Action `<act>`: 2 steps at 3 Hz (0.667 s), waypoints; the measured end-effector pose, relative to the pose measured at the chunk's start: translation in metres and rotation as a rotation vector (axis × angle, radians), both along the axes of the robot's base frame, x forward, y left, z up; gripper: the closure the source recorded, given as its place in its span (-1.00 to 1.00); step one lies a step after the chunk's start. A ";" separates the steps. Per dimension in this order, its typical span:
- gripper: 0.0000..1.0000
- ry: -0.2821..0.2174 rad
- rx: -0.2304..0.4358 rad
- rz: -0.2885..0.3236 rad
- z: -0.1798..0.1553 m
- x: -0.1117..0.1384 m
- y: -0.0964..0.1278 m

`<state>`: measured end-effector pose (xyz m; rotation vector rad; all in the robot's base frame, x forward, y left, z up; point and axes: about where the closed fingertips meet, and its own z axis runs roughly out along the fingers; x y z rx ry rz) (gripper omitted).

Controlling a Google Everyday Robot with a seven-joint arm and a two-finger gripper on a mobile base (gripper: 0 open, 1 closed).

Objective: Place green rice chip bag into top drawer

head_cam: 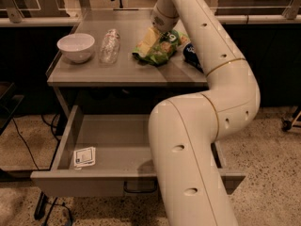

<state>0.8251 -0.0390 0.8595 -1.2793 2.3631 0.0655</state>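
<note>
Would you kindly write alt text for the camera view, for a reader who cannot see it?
The white arm reaches over the table, its pincer at the green bag, beside a bowl, a lying bottle and a blue can. Below, the top drawer stands open, holding a white card.

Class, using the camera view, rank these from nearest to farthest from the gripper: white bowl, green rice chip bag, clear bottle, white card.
The gripper is low over the table.
1. green rice chip bag, right beneath it.
2. clear bottle, mid-table.
3. white bowl, the table's far end.
4. white card, down in the open top drawer.
</note>
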 end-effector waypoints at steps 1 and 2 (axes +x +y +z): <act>-1.00 0.020 0.013 0.004 -0.014 0.002 0.007; -0.64 0.021 0.013 0.004 -0.014 0.002 0.007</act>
